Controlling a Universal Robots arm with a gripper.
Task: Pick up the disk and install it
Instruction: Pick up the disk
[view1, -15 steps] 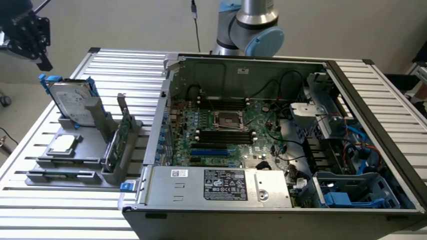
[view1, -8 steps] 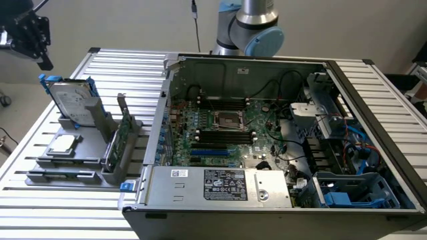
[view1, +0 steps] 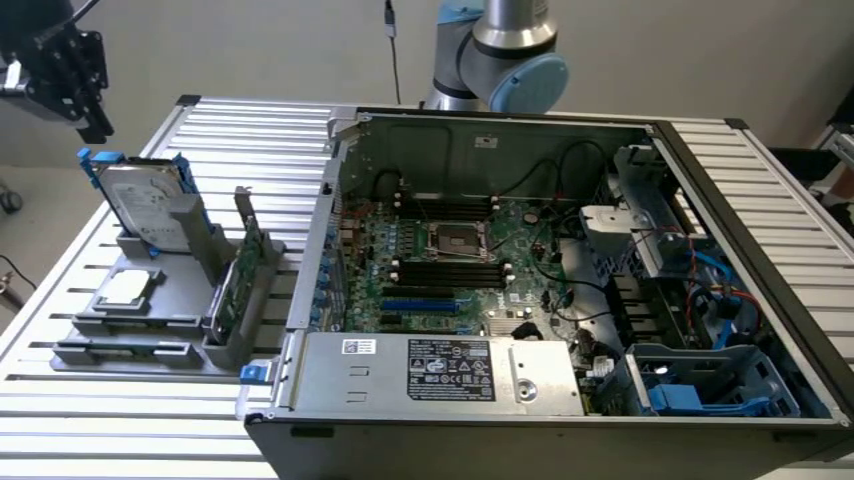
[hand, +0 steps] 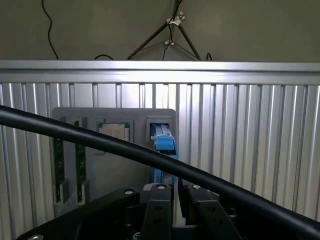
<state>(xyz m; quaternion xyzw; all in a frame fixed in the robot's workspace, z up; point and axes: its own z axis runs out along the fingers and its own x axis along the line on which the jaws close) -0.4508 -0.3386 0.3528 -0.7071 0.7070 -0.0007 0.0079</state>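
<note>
One disk (view1: 144, 203) sits below your jaws. It stands on edge in a grey holder (view1: 167, 330) on the slatted table (view1: 54, 400), with its silver face and white label showing and a blue carrier frame along its edges. The jaws hang above it, clear of it and touching nothing.

From the wrist view you can see the jaws a little apart, with a narrow gap between them and nothing gripped. The blue edge of the disk (hand: 164, 144) lies in line with that gap, just beyond the tips. A thick black cable (hand: 75, 134) crosses in front of the holder (hand: 115, 175), between the camera and the table (hand: 250, 140).

A square processor chip (view1: 124, 290) lies flat in the same holder, farther from the jaws than the disk; in the wrist view the chip (hand: 114, 131) sits just beside the disk. A thin green circuit card (view1: 224, 290) stands upright in its slot, also beyond the disk.

The open computer case (view1: 561, 300), with its motherboard and its power supply (view1: 441, 370), lies well apart from the jaws toward the exterior view's right.
</note>
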